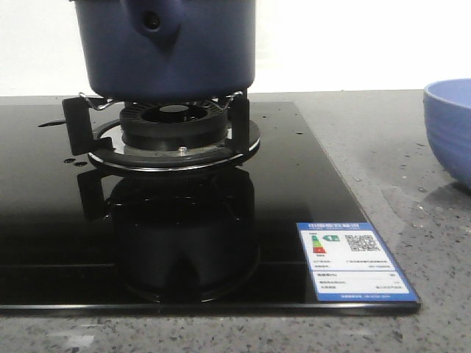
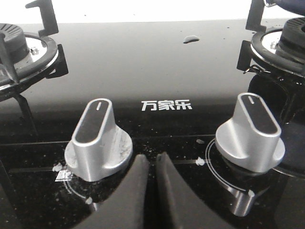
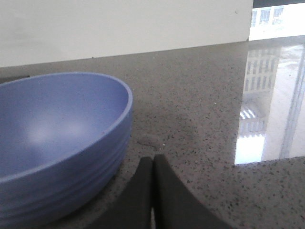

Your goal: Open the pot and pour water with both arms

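pot on burner | speckled counter (white wall) | both arms' fingers clenched, empty

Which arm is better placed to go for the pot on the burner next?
Probably the left. Its claw sits shut by the stove knobs, with the pot on the burner beyond. The right claw, also shut, faces the bowl off the stove.

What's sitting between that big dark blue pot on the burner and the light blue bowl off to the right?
In the front view, nothing stands between the dark navy-blue round pot and the light-blue ribbed bowl: only glossy black glass cooktop, then bare speckled grey stone counter.
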